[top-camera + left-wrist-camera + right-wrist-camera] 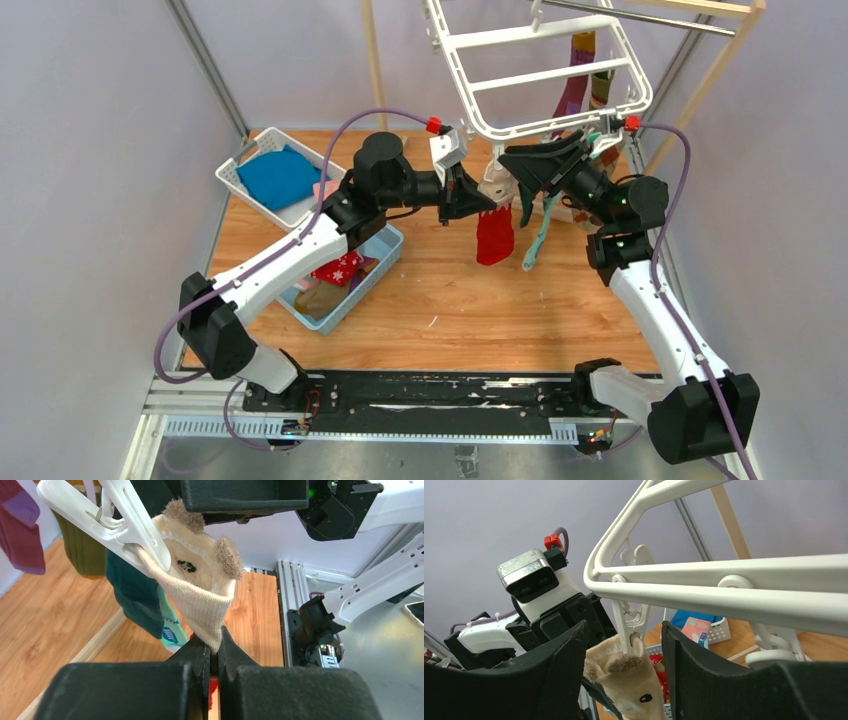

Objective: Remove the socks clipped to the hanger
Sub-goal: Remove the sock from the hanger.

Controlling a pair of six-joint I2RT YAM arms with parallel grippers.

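The white hanger point(550, 75) hangs tilted above the table's far right. A beige sock point(200, 587) with furry ears and a red foot point(494, 238) is held at its cuff by a white clip point(125, 527). My left gripper point(215, 652) is shut on the beige sock just below the face. My right gripper point(624, 627) is open under the hanger rail point(724, 597). Its fingers stand either side of the clip point(631, 622) and the sock's cuff point(634, 680), with gaps showing. More socks hang behind: teal point(132, 597), olive point(82, 550), maroon and purple point(22, 535).
A white basket point(232, 180) with a blue cloth point(275, 178) sits at the far left. A blue bin point(385, 265) holding loose socks lies under my left arm. The wooden rack point(372, 60) with its metal rod point(640, 18) carries the hanger.
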